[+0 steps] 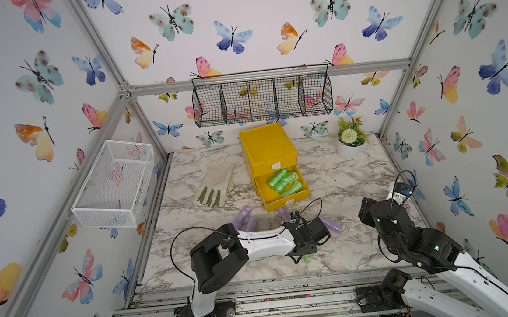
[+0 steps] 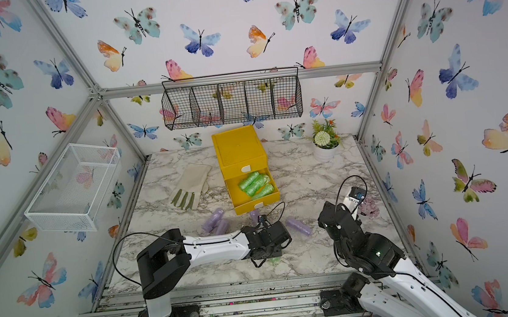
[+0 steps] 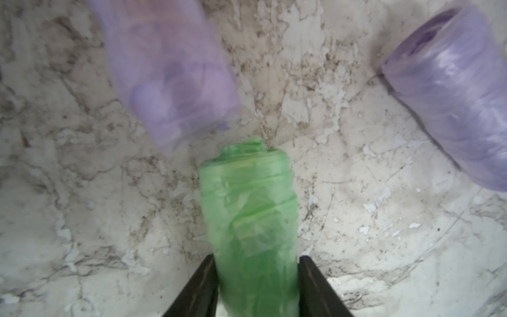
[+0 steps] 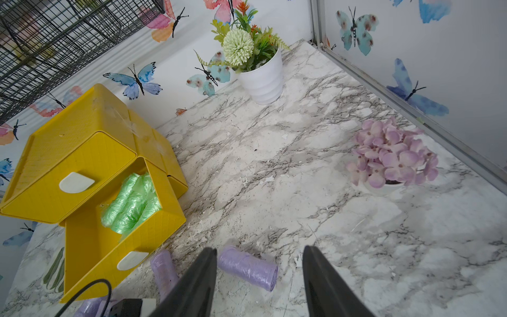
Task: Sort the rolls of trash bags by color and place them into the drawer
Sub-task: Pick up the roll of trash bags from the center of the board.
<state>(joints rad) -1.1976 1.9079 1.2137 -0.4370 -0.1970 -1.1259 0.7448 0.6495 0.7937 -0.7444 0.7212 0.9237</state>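
Three green rolls (image 1: 283, 181) are stowed in the mid-frame drawer (image 1: 273, 204), a fourth green roll (image 3: 251, 219) is clamped by the left gripper (image 3: 258, 258), purple rolls (image 4: 247, 267) are left out below, and the right gripper (image 4: 260, 248) is held apart, empty.

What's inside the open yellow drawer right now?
Only green rolls, at least three lying side by side, no pink or purple. The open drawer runs back under the closed drawer above, so anything there, or beneath the rolls, is hidden.
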